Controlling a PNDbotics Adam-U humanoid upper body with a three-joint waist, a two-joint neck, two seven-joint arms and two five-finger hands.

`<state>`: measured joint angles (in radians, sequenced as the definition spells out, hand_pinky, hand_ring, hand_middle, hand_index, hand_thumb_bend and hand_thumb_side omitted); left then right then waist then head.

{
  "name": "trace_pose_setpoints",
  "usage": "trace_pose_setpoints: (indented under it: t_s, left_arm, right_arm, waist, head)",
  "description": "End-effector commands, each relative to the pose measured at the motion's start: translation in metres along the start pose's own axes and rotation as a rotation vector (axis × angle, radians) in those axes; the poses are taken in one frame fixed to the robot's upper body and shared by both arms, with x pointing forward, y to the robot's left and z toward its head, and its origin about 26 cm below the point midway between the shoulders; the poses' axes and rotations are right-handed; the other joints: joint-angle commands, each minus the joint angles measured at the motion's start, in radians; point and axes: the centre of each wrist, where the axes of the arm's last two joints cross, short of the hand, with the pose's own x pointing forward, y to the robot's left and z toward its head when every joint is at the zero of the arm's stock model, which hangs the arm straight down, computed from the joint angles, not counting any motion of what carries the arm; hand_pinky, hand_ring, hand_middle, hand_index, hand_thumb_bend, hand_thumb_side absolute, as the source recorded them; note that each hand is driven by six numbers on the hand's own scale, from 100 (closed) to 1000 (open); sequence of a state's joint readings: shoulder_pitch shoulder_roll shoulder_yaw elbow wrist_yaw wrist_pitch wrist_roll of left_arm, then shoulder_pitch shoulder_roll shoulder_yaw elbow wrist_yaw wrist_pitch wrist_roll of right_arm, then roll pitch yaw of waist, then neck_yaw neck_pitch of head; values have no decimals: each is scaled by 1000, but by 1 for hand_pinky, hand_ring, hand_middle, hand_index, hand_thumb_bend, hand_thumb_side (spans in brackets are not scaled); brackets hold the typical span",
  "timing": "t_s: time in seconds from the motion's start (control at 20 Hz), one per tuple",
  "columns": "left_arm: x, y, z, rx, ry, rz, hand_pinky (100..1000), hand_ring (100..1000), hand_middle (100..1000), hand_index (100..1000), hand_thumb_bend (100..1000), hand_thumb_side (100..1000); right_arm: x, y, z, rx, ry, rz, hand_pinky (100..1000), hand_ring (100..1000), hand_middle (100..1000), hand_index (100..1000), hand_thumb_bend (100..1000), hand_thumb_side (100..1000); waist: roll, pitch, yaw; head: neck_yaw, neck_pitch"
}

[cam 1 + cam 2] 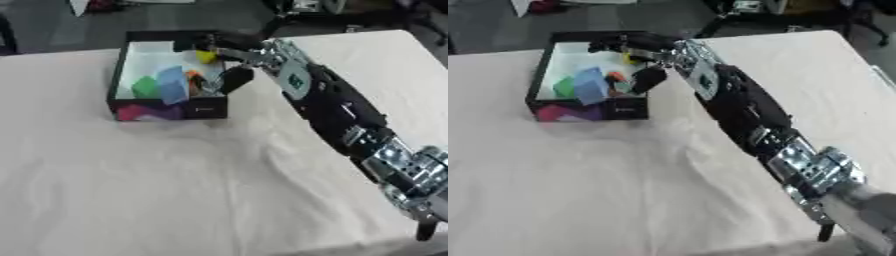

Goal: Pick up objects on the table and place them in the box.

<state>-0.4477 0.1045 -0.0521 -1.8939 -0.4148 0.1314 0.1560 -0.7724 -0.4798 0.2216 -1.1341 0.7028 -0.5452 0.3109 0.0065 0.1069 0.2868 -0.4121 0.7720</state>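
Placing step: the right hand (213, 47), reaching from the table's (175, 190) right edge over the box (166, 111) at the far-left corner, has fingers open beside a yellow object (206, 56) (coloured pieces already lie inside); next, withdraw.

Wrinkled cream cloth (175, 190) spread over the whole tabletop, creased most near the middle. Grey floor (52, 25) beyond the far edge. Dark, blurred furniture legs (710, 27) at the top, plus a small red shape (540, 6) near the upper left.
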Motion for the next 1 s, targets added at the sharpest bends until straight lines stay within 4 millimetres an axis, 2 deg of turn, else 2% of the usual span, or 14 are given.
trace_pose_setpoints:
  t_s: [0.05, 0.15, 0.35, 0.6, 0.75, 1.0]
  left_arm:
    - [6, 2, -2, 10, -25, -5, 669, 621, 646, 863, 209, 869]
    - [5, 2, -2, 11, -23, -7, 668, 621, 646, 863, 208, 869]
    - [4, 3, -1, 14, -19, -8, 667, 621, 646, 863, 208, 870]
    - [3, 3, -1, 16, -15, -10, 666, 620, 644, 864, 207, 872]
    - [-2, 6, 2, 24, 4, -23, 665, 620, 643, 864, 205, 873]
    - [-14, 16, 9, 67, 51, -62, 655, 609, 629, 857, 195, 873]
  right_arm:
    - [-4, -13, 6, -37, 48, 82, 952, 981, 993, 1000, 100, 412]
    - [-7, -9, 8, -42, 68, 97, 951, 980, 992, 1000, 100, 394]
    - [-11, -8, 13, -71, 96, 115, 947, 975, 988, 1000, 100, 244]
    - [-14, -5, 16, -94, 116, 127, 937, 963, 975, 993, 100, 213]
    - [-24, -1, 34, -125, 188, 105, 929, 951, 956, 987, 100, 209]
    - [-22, -3, 54, -232, 195, 77, 905, 892, 873, 951, 100, 202]
  waist:
    - [-7, -1, -2]
    - [-7, -1, -3]
    - [-8, -2, -7]
    - [-9, -4, -9]
    - [-13, -9, -28]
    - [-30, -20, -74]
  head:
    - [-2, -2]
    - [-3, -2]
    - [0, -2]
    - [3, -2]
    - [12, -2]
    - [52, -2]
